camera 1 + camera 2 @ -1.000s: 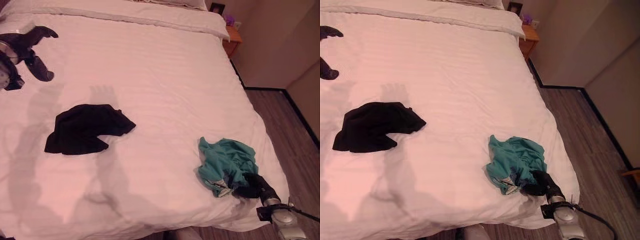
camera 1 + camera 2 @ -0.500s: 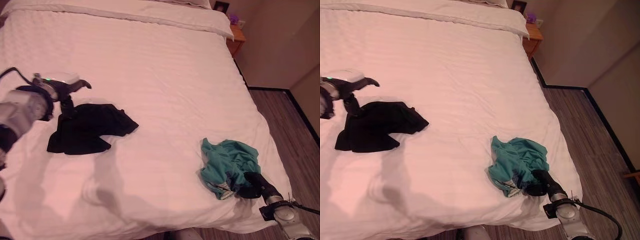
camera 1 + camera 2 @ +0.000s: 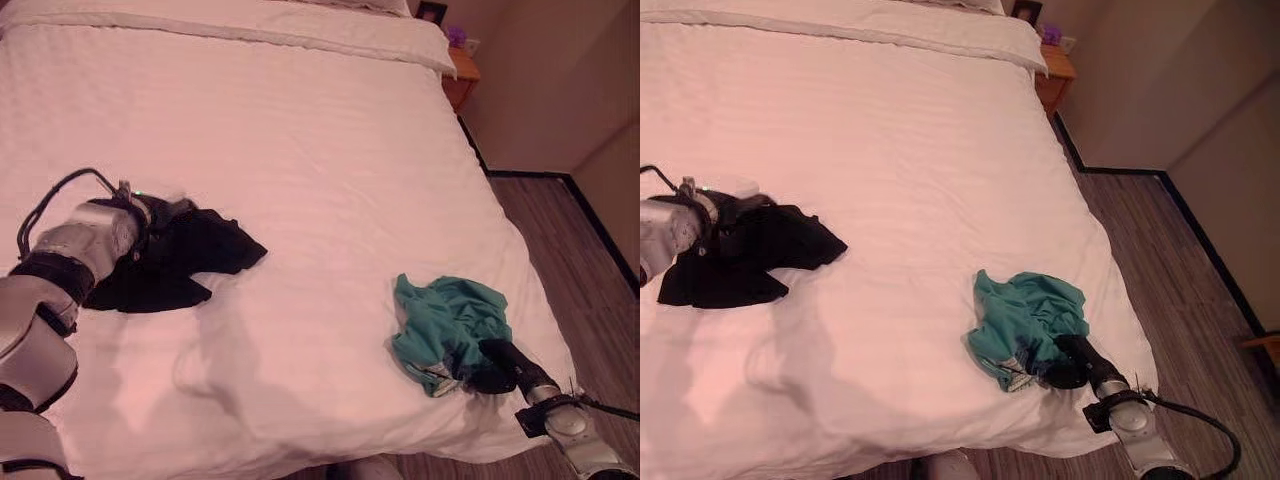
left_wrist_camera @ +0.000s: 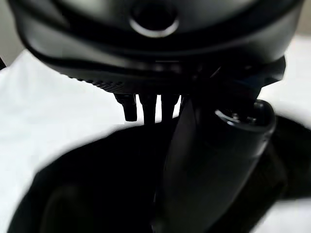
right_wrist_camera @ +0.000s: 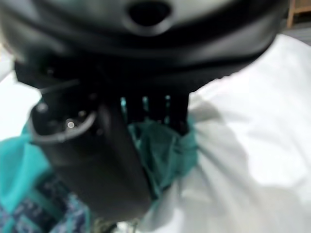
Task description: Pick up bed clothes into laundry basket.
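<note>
A black garment (image 3: 205, 250) lies crumpled on the left half of the white bed (image 3: 320, 140). My left hand (image 3: 150, 222) rests on its upper left edge. In the left wrist view the fingers (image 4: 150, 109) and thumb (image 4: 209, 170) lie relaxed on the black cloth (image 4: 82, 194). A teal garment (image 3: 445, 315) is bunched near the bed's front right corner. My right hand (image 3: 495, 365) is dug into its near right side. In the right wrist view teal cloth (image 5: 167, 153) is gathered between the curled fingers and the thumb (image 5: 92, 160).
The bed's right edge drops to a wooden floor (image 3: 590, 260). An orange nightstand (image 3: 462, 82) stands by the far right corner of the bed. A folded duvet edge (image 3: 300, 25) runs across the head of the bed. Beige walls (image 3: 560, 80) close the right side.
My left arm has swung down from the upper left and its hand has landed on the black garment. The right hand stays at the teal garment. The camera shifted slightly.
</note>
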Motion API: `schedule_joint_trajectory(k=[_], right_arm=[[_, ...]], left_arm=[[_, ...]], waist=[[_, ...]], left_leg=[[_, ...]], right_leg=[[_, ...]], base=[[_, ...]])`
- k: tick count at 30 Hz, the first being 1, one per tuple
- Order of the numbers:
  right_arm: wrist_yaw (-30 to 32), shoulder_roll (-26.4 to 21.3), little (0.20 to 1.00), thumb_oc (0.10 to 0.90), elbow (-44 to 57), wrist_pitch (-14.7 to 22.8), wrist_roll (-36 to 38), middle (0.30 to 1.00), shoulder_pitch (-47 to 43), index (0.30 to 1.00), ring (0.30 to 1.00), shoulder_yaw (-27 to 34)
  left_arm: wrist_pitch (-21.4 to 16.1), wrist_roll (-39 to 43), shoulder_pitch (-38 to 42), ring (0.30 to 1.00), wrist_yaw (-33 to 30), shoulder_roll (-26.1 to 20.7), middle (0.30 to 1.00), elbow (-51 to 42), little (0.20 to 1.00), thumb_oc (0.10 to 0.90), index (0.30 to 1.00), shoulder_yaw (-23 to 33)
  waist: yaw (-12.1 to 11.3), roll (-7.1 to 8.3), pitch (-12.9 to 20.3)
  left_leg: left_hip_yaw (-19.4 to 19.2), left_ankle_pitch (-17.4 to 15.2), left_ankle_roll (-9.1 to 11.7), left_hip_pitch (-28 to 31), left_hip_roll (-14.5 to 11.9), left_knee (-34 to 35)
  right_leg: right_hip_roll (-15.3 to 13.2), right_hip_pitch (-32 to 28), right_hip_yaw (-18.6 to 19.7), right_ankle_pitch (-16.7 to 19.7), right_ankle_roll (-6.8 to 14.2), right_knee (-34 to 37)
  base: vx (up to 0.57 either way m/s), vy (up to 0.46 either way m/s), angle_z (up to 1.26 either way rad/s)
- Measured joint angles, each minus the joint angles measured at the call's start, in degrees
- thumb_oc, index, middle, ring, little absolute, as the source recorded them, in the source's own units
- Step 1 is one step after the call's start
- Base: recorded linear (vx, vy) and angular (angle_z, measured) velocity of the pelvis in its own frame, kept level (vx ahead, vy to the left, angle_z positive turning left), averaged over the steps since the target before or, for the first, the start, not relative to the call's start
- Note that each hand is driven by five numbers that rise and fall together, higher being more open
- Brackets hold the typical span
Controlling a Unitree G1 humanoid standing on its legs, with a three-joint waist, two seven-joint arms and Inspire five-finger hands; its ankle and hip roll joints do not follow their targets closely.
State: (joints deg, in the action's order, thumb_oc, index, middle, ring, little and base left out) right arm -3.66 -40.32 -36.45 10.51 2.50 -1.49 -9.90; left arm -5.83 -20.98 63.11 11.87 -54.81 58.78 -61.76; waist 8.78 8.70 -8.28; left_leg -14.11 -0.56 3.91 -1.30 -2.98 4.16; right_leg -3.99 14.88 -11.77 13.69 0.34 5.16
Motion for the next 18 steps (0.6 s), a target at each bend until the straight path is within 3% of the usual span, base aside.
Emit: schedule_joint_trajectory(k=[2,8,9,10,12,14,15,17,18], right_arm=[[-0.39,-0.02,0.3,0.4,1.68,0.01,0.0,0.3,-0.52,0.3,0.3,-0.91],[-2.22,0.3,0.3,0.4,1.95,0.1,-0.02,0.3,-0.16,0.3,0.3,-0.9],[-2.61,0.3,0.3,0.4,1.85,0.09,-0.05,0.3,0.06,0.3,0.3,-0.91],[-2.67,0.3,0.3,0.4,1.78,0.09,-0.05,0.3,0.2,0.3,0.3,-0.92],[-2.87,0.31,0.3,0.4,1.67,0.08,-0.06,0.3,0.44,0.3,0.3,-0.92],[-3.05,0.26,0.3,0.4,1.64,0.05,-0.06,0.3,0.61,0.3,0.3,-0.9],[-3.04,0.0,0.3,0.4,1.63,0.05,-0.05,0.3,0.93,0.3,0.3,-0.87],[-3.1,-0.22,0.3,0.4,1.67,0.05,-0.05,0.3,1.12,0.3,0.3,-0.48],[-3.08,-0.43,0.3,0.4,1.9,0.05,-0.04,0.3,2.29,0.3,0.3,0.31]], left_arm=[[-0.07,0.31,-0.8,0.9,-0.24,-0.58,0.9,1.82,0.9,0.8,0.9,6.01],[0.14,2.6,-4.33,0.9,0.88,-2.98,0.9,-1.63,0.9,0.8,0.9,12.29],[0.12,3.05,-4.44,0.526,0.35,-3.57,0.526,-2.78,0.526,0.551,0.526,12.49],[0.06,3.09,-4.43,0.3,0.16,-3.79,0.3,-3.23,0.3,0.4,0.3,12.52],[-0.15,3.61,-4.31,0.3,-0.22,-4.28,0.3,-3.86,0.3,0.4,0.3,12.48],[0.48,4.28,-2.23,0.3,0.15,-10.21,0.3,-14.04,0.3,0.4,0.3,6.96],[0.33,4.92,-1.96,0.3,-0.01,-11.37,0.3,-16.79,0.3,0.4,0.3,6.54],[-0.47,11.19,-1.56,0.3,0.6,-19.42,0.3,-29.18,0.3,0.4,0.3,5.11],[-1.69,13.72,-1.22,0.3,0.45,-21.0,0.3,-32.43,0.3,0.4,0.3,5.02]], waist=[[-0.41,1.37,0.32],[-0.27,1.59,0.45],[-0.39,1.71,0.22],[-0.44,1.78,0.13],[-0.77,2.08,0.08],[-1.33,2.64,-0.54],[-1.43,2.56,-0.77],[-1.75,2.61,-2.16],[-2.03,2.16,-2.5]], left_leg=[[-1.39,0.32,0.45,-0.82,-0.27,0.25],[-1.22,0.15,1.11,-1.27,-1.21,0.4],[-1.0,0.42,1.43,-0.97,-1.46,0.84],[-0.98,0.44,1.44,-0.94,-1.54,0.84],[-0.95,0.45,1.46,-0.94,-1.95,0.84],[-0.85,0.53,1.53,-0.81,-2.0,0.81],[-0.69,0.52,1.53,-0.85,-2.01,0.81],[-0.2,0.53,1.56,-0.12,-2.1,0.79],[0.34,0.53,1.56,-0.09,-2.11,0.79]], right_leg=[[0.38,1.99,1.22,0.42,0.53,-0.01],[1.54,1.98,1.17,-0.68,2.0,0.04],[1.74,2.02,1.06,-1.32,2.8,0.06],[1.78,1.98,1.0,-1.37,2.86,0.05],[1.83,1.95,0.91,-1.41,2.9,0.06],[1.87,1.86,0.64,-0.73,2.05,0.02],[1.85,1.79,0.5,-0.63,1.9,0.02],[1.84,0.91,-0.39,-0.51,1.73,-0.01],[1.85,0.59,-0.64,-0.24,1.32,0.0]], base=[[0.03,-0.014,-0.25],[0.01,-0.005,-0.02],[0.03,-0.018,0.1],[0.03,-0.013,0.08],[0.0,0.0,0.0],[0.0,0.0,0.0],[0.02,0.005,0.07],[0.02,0.005,0.12],[0.02,0.005,0.23]])
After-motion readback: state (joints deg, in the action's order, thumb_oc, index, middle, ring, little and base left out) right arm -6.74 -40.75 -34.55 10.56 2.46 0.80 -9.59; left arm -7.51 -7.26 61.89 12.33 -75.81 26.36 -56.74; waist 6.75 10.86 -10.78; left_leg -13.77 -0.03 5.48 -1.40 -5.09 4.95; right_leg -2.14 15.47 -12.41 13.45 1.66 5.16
